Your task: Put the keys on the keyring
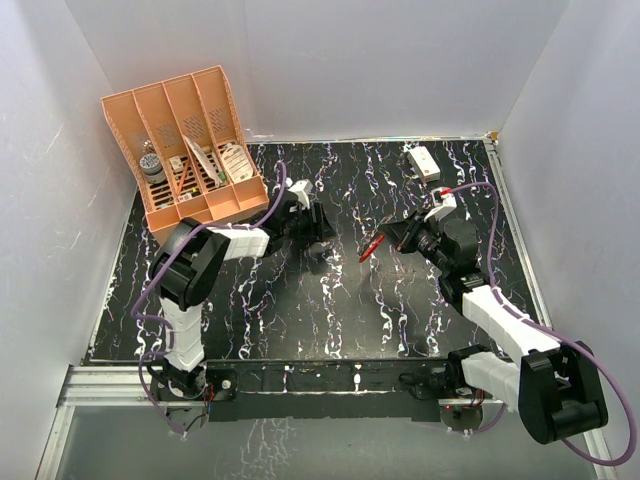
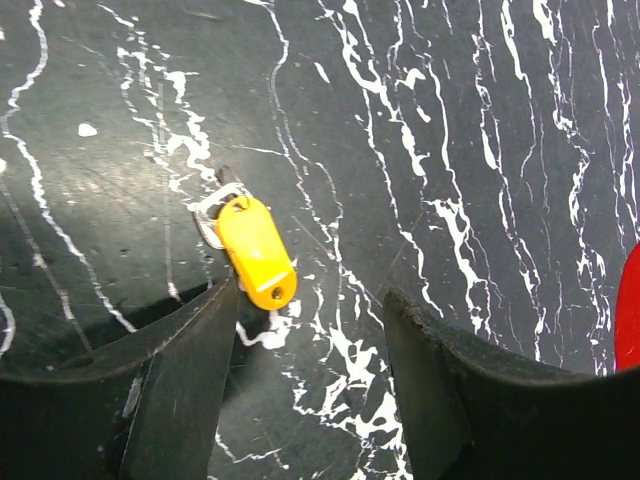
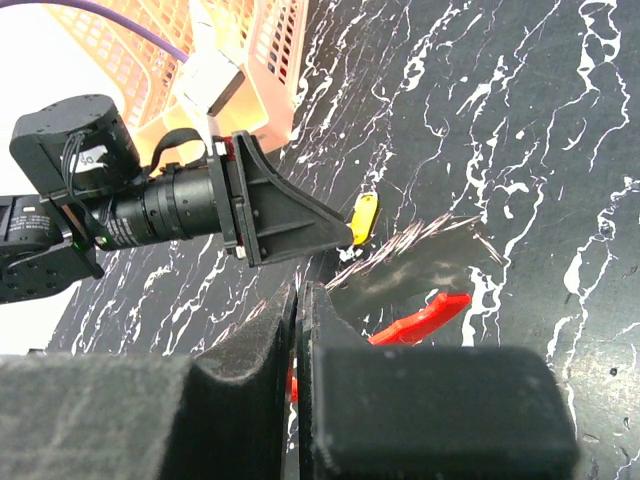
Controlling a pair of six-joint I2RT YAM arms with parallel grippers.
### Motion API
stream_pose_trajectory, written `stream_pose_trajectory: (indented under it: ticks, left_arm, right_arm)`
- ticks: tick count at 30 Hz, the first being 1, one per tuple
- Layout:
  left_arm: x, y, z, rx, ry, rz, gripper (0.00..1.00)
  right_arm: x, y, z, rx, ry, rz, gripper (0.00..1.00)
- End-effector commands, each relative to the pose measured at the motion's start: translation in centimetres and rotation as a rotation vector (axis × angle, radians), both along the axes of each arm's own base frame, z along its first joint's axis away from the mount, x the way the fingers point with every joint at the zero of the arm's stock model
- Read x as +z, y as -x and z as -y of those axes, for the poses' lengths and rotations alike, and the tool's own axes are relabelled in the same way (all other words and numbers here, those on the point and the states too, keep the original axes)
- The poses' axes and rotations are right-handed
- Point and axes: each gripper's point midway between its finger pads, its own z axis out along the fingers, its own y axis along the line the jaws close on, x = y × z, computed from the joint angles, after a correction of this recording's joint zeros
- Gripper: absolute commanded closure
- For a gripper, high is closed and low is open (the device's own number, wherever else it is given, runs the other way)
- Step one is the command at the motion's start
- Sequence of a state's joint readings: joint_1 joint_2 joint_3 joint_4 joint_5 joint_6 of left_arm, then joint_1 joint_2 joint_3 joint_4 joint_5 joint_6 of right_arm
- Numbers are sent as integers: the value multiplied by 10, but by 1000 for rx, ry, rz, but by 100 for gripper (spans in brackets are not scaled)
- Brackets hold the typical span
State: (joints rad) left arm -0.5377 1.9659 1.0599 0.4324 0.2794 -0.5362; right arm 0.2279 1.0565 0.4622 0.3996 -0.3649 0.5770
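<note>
**One key to pick, ring held ready**

Left black two-finger gripper (image 2: 312,300): roughly half open, holding nothing, low over the black white-veined tabletop (image 2: 480,120).

Small silvery key with the yellow plastic head (image 2: 257,250): flat on the tabletop, just beside the inner edge of the left finger (image 2: 190,370). Off-centre in the gap, contact not clear.

Right black two-finger gripper (image 3: 300,300): clamped fully on the thin red curved plastic keyring (image 3: 420,318). Apparently off the surface near table centre, free end sticking out toward the left gripper.

Looks like the pick step. For a clean grab:
- Shift the left gripper sideways until the yellow head sits mid-gap.
- Turn the wrist so the pads close across the head's narrow width, not along its length.
- Go down until the fingertips nearly graze the tabletop; flat part, little to bite on.
- Close slowly and watch for the key skating out.
- Leave the silvery end clear of the pads, likely needed free for threading.
- Hold the right gripper steady meanwhile; near enough to get bumped.
</note>
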Motion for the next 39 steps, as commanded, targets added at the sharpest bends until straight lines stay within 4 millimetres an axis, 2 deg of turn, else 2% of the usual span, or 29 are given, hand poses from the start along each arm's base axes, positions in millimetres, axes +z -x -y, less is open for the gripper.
stream_pose_trajectory:
  ticks: [1, 16, 21, 26, 29, 32, 39]
  left_arm:
    - [23, -3, 12, 12, 27, 60, 41]
    - [14, -8, 23, 35, 36, 59, 41]
    - [20, -5, 11, 68, -6, 80, 39]
    - [23, -2, 2, 92, -29, 92, 32]
    - [23, -1, 1, 100, -31, 92, 13]
    - [21, 0, 2, 101, -29, 86, 4]
    - [17, 2, 8, 105, -1, 63, 1]
  right_arm:
    - [46, -6, 3, -19, -27, 141, 100]
    - [49, -7, 7, -33, -14, 153, 100]
    - [50, -7, 9, -38, -7, 154, 100]
    - [49, -8, 8, -30, -13, 152, 100]
    - [49, -8, 7, -29, -17, 153, 100]
    - [49, -8, 8, -32, -16, 152, 100]
    - [57, -5, 12, -49, -12, 171, 100]
